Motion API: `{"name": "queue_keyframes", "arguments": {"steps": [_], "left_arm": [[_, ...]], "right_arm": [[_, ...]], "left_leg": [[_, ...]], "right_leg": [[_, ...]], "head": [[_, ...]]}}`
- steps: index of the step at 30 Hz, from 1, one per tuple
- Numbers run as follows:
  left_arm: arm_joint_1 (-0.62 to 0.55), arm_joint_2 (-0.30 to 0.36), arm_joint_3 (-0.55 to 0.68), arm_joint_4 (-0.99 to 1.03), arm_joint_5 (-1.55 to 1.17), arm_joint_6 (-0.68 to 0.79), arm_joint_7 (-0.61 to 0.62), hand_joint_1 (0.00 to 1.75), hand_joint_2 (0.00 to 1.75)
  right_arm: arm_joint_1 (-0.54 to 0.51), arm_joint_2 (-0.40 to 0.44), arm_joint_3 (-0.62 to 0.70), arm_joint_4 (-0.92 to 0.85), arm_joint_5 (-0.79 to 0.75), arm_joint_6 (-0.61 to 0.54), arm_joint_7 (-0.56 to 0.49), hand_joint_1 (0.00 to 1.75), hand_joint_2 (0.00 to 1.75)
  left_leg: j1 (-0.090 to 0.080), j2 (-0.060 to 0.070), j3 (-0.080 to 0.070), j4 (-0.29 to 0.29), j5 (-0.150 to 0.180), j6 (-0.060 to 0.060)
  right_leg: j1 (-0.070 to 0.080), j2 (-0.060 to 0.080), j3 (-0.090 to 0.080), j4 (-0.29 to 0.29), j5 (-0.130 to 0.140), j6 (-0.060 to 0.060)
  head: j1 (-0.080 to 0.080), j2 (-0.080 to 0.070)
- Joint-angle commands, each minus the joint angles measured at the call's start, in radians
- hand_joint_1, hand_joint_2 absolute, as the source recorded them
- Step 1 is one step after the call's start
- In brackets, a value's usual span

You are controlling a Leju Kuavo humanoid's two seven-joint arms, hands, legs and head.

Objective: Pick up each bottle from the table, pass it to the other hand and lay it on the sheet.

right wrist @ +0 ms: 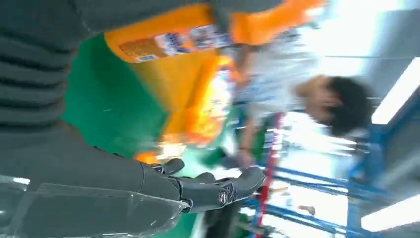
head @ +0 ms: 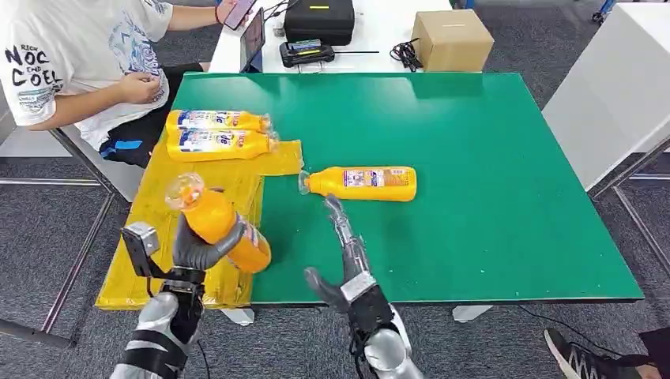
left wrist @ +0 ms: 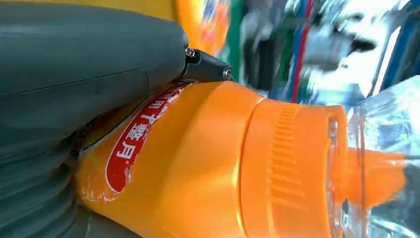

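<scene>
My left hand [head: 197, 249] grips an orange bottle [head: 220, 222] with a clear cap, held tilted above the yellow sheet [head: 190, 237] at the table's left front. The left wrist view has that bottle [left wrist: 208, 163] close up, with my thumb [left wrist: 99, 59] over it. My right hand [head: 345, 253] is open above the green table [head: 490, 158], fingers stretched toward another orange bottle [head: 362, 182] lying on its side, not touching it. Two more orange bottles [head: 217, 134] lie side by side at the sheet's far end. The right wrist view shows my empty fingers [right wrist: 218, 188].
A person in a white shirt [head: 71, 55] sits at the far left corner, holding a phone. Behind the green table stand a cardboard box [head: 452, 39], a black case [head: 319, 20] and a tablet [head: 253, 39]. A white table [head: 616, 95] stands to the right.
</scene>
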Motion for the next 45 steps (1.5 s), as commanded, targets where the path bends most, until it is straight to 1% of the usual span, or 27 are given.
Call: {"name": "queue_keyframes", "arguments": {"steps": [1,2,3,4,5,6,13,14,15,16,17,18,20,21,24,25,26,30,31,32,36,37,38,40,41,44,45], "left_arm": [[-0.157,0.046,0.123,0.121,-0.277,0.255,-0.072,1.75,1.75],[-0.159,0.047,0.126,0.121,-0.277,0.254,-0.071,1.75,1.75],[-0.172,0.073,0.093,0.144,-0.448,0.407,-0.087,1.75,1.75],[-0.187,0.078,0.104,0.161,-0.506,0.449,-0.078,1.75,1.75],[-0.195,0.081,0.111,0.166,-0.515,0.441,-0.079,1.75,1.75],[-0.217,0.111,0.072,0.204,-0.702,0.591,-0.074,1.75,1.75],[-0.231,0.113,0.080,0.221,-0.725,0.599,-0.076,1.75,1.75],[-0.231,0.113,0.080,0.221,-0.725,0.599,-0.076,1.75,1.75],[-0.247,0.132,0.064,0.254,-0.888,0.680,-0.038,1.75,1.75],[-0.269,0.138,0.066,0.293,-0.926,0.677,-0.023,1.75,1.75],[-0.291,0.145,0.065,0.331,-0.966,0.680,-0.009,1.75,1.75],[-0.323,0.160,0.080,0.391,-1.098,0.680,0.026,1.75,1.75],[-0.359,0.181,0.082,0.490,-1.238,0.671,0.057,1.75,1.75],[-0.380,0.195,0.062,0.551,-1.265,0.680,0.056,1.75,1.75],[-0.397,0.216,0.009,0.663,-1.369,0.670,0.077,1.75,1.75],[-0.392,0.212,0.011,0.672,-1.360,0.657,0.067,1.75,1.75],[-0.385,0.206,0.018,0.686,-1.326,0.600,0.015,1.75,1.75],[-0.367,0.214,-0.022,0.699,-1.362,0.564,0.004,1.75,1.75],[-0.367,0.214,-0.024,0.699,-1.362,0.558,0.004,1.75,1.75],[-0.367,0.214,-0.026,0.698,-1.362,0.546,0.000,1.75,1.75],[-0.371,0.213,-0.030,0.693,-1.361,0.525,-0.001,1.75,1.75],[-0.372,0.214,-0.031,0.693,-1.361,0.517,0.000,1.75,1.75],[-0.370,0.216,-0.037,0.686,-1.359,0.497,-0.006,1.75,1.75],[-0.367,0.218,-0.053,0.669,-1.362,0.514,0.008,1.75,1.75],[-0.366,0.212,-0.044,0.664,-1.342,0.501,-0.007,1.75,1.75],[-0.363,0.202,-0.037,0.650,-1.314,0.468,-0.020,1.75,1.75],[-0.366,0.204,-0.051,0.648,-1.318,0.429,-0.019,1.75,1.75]], "right_arm": [[0.052,-0.027,-0.026,-0.293,-0.099,0.004,-0.013,0.00,0.00],[0.052,-0.027,-0.027,-0.293,-0.100,0.004,-0.013,0.00,0.00],[0.050,-0.024,-0.035,-0.285,-0.109,0.005,-0.013,0.00,0.00],[0.046,-0.020,-0.040,-0.269,-0.105,-0.003,-0.013,0.00,0.00],[0.044,-0.019,-0.043,-0.260,-0.105,-0.004,-0.013,0.00,0.00],[0.037,-0.018,-0.043,-0.243,-0.114,0.003,-0.013,0.00,0.00],[0.029,-0.015,-0.039,-0.229,-0.115,0.002,-0.013,0.00,0.00],[0.029,-0.015,-0.039,-0.229,-0.115,0.002,-0.013,0.00,0.00],[0.023,-0.018,-0.032,-0.223,-0.120,0.008,-0.013,0.00,0.00],[0.017,-0.019,-0.027,-0.213,-0.120,0.010,-0.013,0.00,0.00],[0.012,-0.019,-0.022,-0.204,-0.121,0.009,-0.013,0.00,0.00],[0.000,-0.020,-0.011,-0.181,-0.123,0.017,-0.007,0.00,0.00],[-0.008,-0.023,0.000,-0.154,-0.125,0.023,-0.005,0.00,0.00],[-0.007,-0.024,0.000,-0.139,-0.124,0.024,-0.006,0.00,0.00],[-0.013,-0.028,0.001,-0.101,-0.127,0.045,-0.010,0.00,0.00],[-0.013,-0.027,0.000,-0.095,-0.127,0.047,-0.008,0.00,0.00],[-0.017,-0.026,0.002,-0.082,-0.127,0.057,-0.004,0.00,0.00],[-0.026,-0.021,0.004,-0.062,-0.131,0.072,0.007,0.00,0.00],[-0.028,-0.019,0.003,-0.059,-0.132,0.073,0.009,0.00,0.00],[-0.029,-0.019,0.002,-0.056,-0.132,0.073,0.009,0.00,0.00],[-0.030,-0.017,0.000,-0.053,-0.132,0.073,0.009,0.00,0.00],[-0.030,-0.017,0.000,-0.053,-0.130,0.072,0.010,0.00,0.00],[-0.031,-0.015,0.003,-0.053,-0.120,0.069,0.012,0.00,0.00],[-0.032,-0.012,0.005,-0.051,-0.108,0.062,0.013,0.00,0.00],[-0.032,-0.010,0.006,-0.052,-0.107,0.062,0.014,0.00,0.00],[-0.032,-0.009,0.008,-0.049,-0.103,0.060,0.017,0.00,0.00],[-0.034,-0.007,0.006,-0.045,-0.104,0.061,0.021,0.00,0.00]], "left_leg": [[0.002,-0.001,0.003,0.001,-0.002,-0.002],[0.001,-0.001,0.001,0.001,-0.001,-0.001],[0.002,-0.001,0.004,0.001,-0.002,-0.002],[0.001,0.000,0.003,0.000,-0.001,-0.001],[0.002,-0.001,0.005,0.000,-0.002,-0.002],[0.001,0.000,0.004,0.000,-0.001,-0.002],[0.001,0.000,0.002,0.000,-0.001,-0.001],[0.002,0.001,0.005,0.000,-0.002,-0.002],[0.002,0.000,0.004,0.000,-0.002,-0.002],[0.003,0.001,0.006,0.001,-0.003,-0.002],[0.001,0.000,0.003,0.000,-0.001,-0.001],[0.002,0.001,0.006,0.000,-0.002,-0.002],[0.001,0.001,0.002,0.000,0.000,-0.001],[0.002,0.000,0.005,0.000,-0.001,-0.002],[0.002,0.003,0.006,-0.002,-0.001,-0.002],[0.002,0.004,0.009,-0.002,-0.002,-0.003],[0.002,0.003,0.007,-0.002,-0.001,-0.002],[0.002,0.004,0.009,-0.001,-0.002,-0.002],[0.001,0.003,0.005,-0.001,-0.001,-0.001],[0.002,0.003,0.007,0.000,-0.002,-0.001],[0.001,0.002,0.002,0.000,0.000,-0.001],[0.002,0.002,0.005,0.000,-0.002,-0.002],[0.002,0.002,0.003,0.000,-0.001,-0.001],[0.003,0.002,0.006,0.001,-0.002,-0.002],[0.002,0.002,0.003,0.000,-0.001,-0.001],[0.002,0.002,0.005,0.000,-0.002,-0.002],[0.002,0.002,0.003,0.000,-0.001,-0.002]], "right_leg": [[0.002,-0.001,0.004,0.000,-0.002,-0.002],[0.001,-0.001,0.002,0.000,-0.001,-0.002],[0.002,-0.001,0.005,0.000,-0.002,-0.002],[0.001,-0.001,0.003,-0.001,-0.001,-0.002],[0.002,-0.001,0.006,-0.001,-0.002,-0.003],[0.002,0.000,0.004,-0.001,-0.001,-0.002],[0.001,0.000,0.003,-0.001,-0.001,-0.002],[0.002,0.000,0.005,-0.001,-0.002,-0.002],[0.002,0.000,0.005,-0.001,-0.002,-0.002],[0.003,0.000,0.006,-0.001,-0.002,-0.003],[0.001,0.000,0.003,-0.001,-0.001,-0.001],[0.002,0.000,0.006,-0.001,-0.002,-0.003],[0.001,0.000,0.003,0.000,0.000,-0.002],[0.002,0.000,0.006,-0.001,-0.001,-0.003],[0.002,0.002,0.006,-0.002,0.000,-0.003],[0.002,0.002,0.008,-0.002,-0.001,-0.003],[0.002,0.001,0.007,-0.002,0.000,-0.003],[0.002,0.003,0.008,-0.002,-0.001,-0.003],[0.002,0.002,0.005,-0.001,-0.001,-0.002],[0.002,0.002,0.007,-0.001,-0.002,-0.002],[0.001,0.002,0.003,-0.001,0.000,-0.002],[0.002,0.001,0.006,-0.001,-0.001,-0.003],[0.002,0.001,0.004,-0.001,0.000,-0.002],[0.003,0.001,0.007,0.000,-0.002,-0.004],[0.002,0.001,0.004,0.000,0.000,-0.002],[0.002,0.001,0.006,0.000,-0.001,-0.003],[0.002,0.001,0.004,-0.001,-0.001,-0.002]], "head": [[0.000,0.000],[0.000,0.000],[0.000,0.000],[0.000,0.000],[0.000,0.000],[0.000,0.000],[0.000,0.000],[0.000,0.000],[0.000,0.000],[0.000,0.000],[0.000,0.000],[0.000,0.000],[0.000,0.000],[0.000,0.000],[0.000,0.000],[0.000,0.000],[0.000,0.000],[0.000,0.000],[0.000,0.000],[0.000,0.000],[0.000,0.000],[0.000,0.000],[0.000,0.000],[0.000,0.000],[0.000,0.000],[0.000,0.000],[0.000,0.000]]}}
